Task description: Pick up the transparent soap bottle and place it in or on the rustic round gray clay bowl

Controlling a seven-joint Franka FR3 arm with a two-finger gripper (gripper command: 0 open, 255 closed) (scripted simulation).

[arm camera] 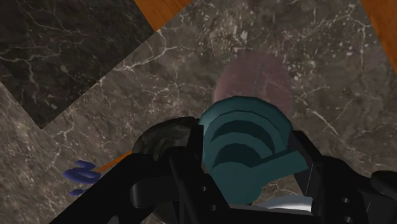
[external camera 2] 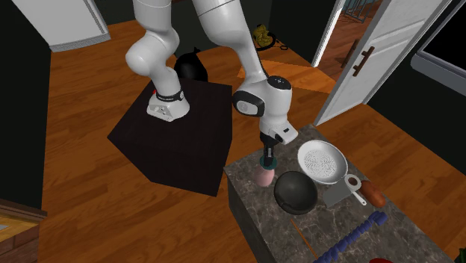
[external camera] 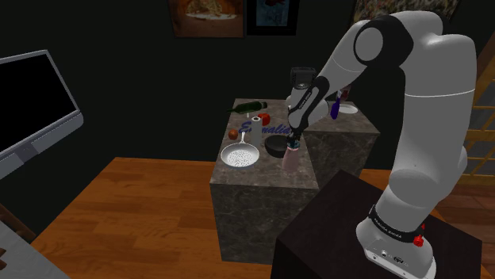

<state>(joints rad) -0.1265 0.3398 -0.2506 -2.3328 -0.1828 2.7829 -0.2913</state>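
Arm reaches down over the marble worktop (external camera 2: 258, 213), near the corner closest to the stand.

Hand (external camera 2: 266, 155) points straight down. It is closed narrow on the bottle (external camera 2: 263, 177), gripping at the top.

- Wrist view: the teal pump head (arm camera: 245, 149) sits between the black fingers (arm camera: 327, 181), one tight against each side, with no gap visible.
- The bottle body, pale pink and see-through, hangs directly below the hand, past the pump head, with marble showing behind it.
- The bottle is roughly upright, in line with the hand.
- I cannot tell from these views whether the base touches the worktop or is just clear of it.

Bowl (external camera 2: 296, 193): round, dark grey to black, mouth up, standing on the worktop.

- It is just beside the bottle, on the second exterior view's right and the shoulder view's left.
- The two look close but apart.
- In the wrist view the bowl's rim shows beside the left finger.

Other items on the worktop:

- A white colander (external camera 2: 322, 161) lies beyond the bowl from the bottle, near it.
- A blue thing (external camera 2: 358, 230) lies farther along the worktop, well apart from the hand.
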